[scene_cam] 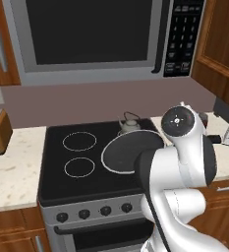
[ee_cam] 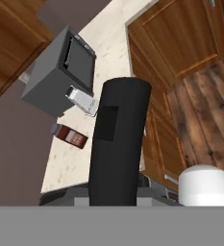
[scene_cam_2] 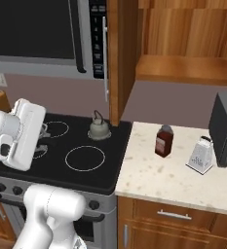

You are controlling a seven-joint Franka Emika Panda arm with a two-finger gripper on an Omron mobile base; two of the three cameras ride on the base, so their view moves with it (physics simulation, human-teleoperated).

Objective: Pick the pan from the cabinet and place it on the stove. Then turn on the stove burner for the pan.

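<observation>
The pan (scene_cam: 128, 152) sits over the stove (scene_cam: 71, 182), on the right side, in front of the small kettle (scene_cam: 129, 124). Its black handle (ee_cam: 118, 144) runs straight out from the claw, which looks closed on it. A red bottle (scene_cam_2: 164, 141) stands on the surface (scene_cam_2: 168, 175).

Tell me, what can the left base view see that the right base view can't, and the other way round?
The left base view has the round dark-grey frying pan, out in front of the white arm, over the right side of the black glass cooktop. The right base view has the open brown wooden wall cabinet with its bare shelf, and the small dark-red bottle on the speckled counter. Both have the cooktop, the small grey kettle at its back, and the steel microwave above.
</observation>
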